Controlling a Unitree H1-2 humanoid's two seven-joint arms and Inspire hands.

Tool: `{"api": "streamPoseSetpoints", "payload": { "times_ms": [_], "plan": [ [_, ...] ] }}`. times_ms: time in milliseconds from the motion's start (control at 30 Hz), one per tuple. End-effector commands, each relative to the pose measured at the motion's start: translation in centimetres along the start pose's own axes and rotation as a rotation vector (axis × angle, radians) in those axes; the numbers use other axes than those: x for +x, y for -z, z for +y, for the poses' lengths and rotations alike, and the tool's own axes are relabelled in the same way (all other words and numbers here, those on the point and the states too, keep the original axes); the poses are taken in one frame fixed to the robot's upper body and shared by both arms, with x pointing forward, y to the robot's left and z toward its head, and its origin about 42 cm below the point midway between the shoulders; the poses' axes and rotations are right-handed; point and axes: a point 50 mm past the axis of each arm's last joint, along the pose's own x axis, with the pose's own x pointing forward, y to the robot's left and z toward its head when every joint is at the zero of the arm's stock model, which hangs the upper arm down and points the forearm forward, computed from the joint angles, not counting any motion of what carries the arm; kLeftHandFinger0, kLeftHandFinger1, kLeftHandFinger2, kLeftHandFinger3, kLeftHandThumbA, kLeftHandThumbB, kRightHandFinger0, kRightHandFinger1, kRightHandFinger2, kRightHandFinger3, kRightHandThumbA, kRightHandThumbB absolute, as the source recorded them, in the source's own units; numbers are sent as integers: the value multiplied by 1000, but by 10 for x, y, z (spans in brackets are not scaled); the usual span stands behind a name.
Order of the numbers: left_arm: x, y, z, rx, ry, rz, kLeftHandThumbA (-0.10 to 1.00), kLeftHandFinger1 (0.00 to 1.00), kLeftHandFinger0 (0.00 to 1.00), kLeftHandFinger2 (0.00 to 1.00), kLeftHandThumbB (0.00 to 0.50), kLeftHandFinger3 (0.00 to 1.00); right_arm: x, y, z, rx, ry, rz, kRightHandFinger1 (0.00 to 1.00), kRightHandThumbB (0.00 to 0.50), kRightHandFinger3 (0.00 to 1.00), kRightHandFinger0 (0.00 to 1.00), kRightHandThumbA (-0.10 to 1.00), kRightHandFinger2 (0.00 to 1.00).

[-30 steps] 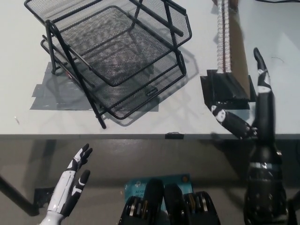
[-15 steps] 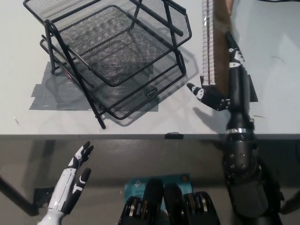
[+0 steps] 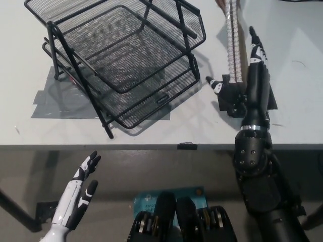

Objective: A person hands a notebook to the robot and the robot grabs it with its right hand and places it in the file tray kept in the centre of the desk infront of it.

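Starting nearest you, the white left hand (image 3: 81,189) rests below the desk edge at lower left, fingers spread and holding nothing. Your black right hand (image 3: 246,83) reaches over the white desk (image 3: 151,133) — its fingers wide apart on either side of the notebook (image 3: 237,38), though whether they grip it you cannot tell. Farther left, well apart from the notebook, stands the black wire file tray (image 3: 126,55) — on grey tape patches (image 3: 55,98).

White desk (image 3: 151,132) w/ mesh file tray (image 3: 121,55)
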Motion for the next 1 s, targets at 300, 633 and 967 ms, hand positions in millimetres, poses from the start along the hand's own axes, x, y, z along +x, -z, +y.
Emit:
{"api": "streamPoseSetpoints", "payload": {
  "times_ms": [300, 633, 967],
  "plan": [
    [3, -7, 5, 3, -6, -68, 1000, 1000, 1000, 1000, 349, 1000, 50, -48, -33, 324, 457, -140, 0, 0, 39, 0, 883, 0],
    [4, -8, 6, -6, 0, -66, 1000, 1000, 1000, 1000, 352, 1000, 52, -57, -53, 340, 552, -119, 0, 0, 0, 0, 894, 0],
    [5, -7, 6, -13, 3, -59, 1000, 1000, 1000, 1000, 364, 1000, 58, -74, -110, 367, 697, -198, 0, 63, 0, 0, 966, 0]
  ]
}}
